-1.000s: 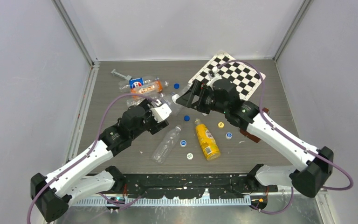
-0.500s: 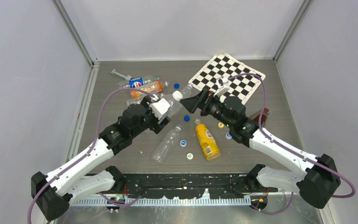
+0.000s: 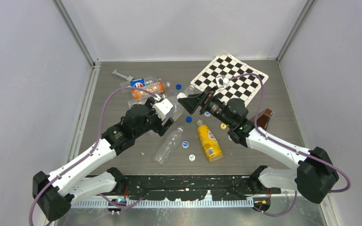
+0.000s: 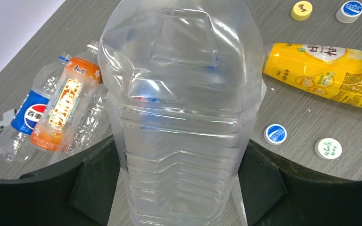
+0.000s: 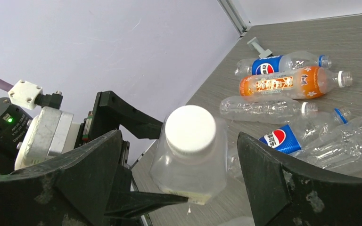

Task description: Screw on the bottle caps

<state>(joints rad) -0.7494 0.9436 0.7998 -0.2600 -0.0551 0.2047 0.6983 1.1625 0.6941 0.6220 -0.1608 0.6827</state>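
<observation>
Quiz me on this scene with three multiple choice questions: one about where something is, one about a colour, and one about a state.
1. Where is the yellow bottle? A held up in the air; B lying on the table between the arms; C standing upright at the near edge.
2. What colour is the cap on the clear bottle in the left claw? A white; B blue; C yellow.
3. How is the right claw? A shut on the cap; B open, a finger either side of the cap; C open above the yellow bottle.
Answers: B, it lies on its side on the table top; A, the right wrist view shows a white top; B, gaps show between the cap and both fingers.
</observation>
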